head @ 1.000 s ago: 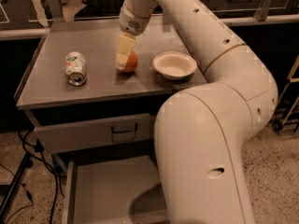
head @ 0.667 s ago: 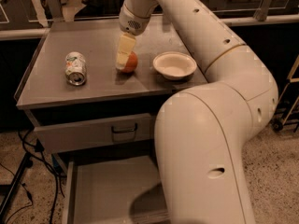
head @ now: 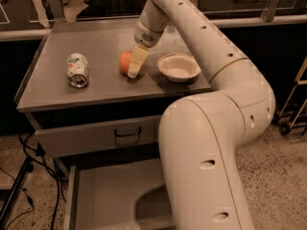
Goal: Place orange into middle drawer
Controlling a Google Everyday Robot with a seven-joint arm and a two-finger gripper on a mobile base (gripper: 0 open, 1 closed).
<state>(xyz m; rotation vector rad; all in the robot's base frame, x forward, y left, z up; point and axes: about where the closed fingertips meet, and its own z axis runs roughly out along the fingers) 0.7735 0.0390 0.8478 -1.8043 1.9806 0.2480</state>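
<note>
Grey worktop (head: 57, 95) carries the orange (head: 124, 61), upper centre of frame, w/ end effector (head: 132, 69) right against it; can't tell if it's clamped or loose. Fruit prob. firm, smooth, light, rolls easily, so grab across widest part. Middle drawer (head: 105, 195) open, bottom left.

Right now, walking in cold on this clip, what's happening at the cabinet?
The robot's arm reaches over the countertop, with its end effector lowered right beside the orange. The orange sits on the countertop between a drink can lying on its side and a cream bowl. Below, the middle drawer is pulled open, and the orange is not yet in it.
</note>
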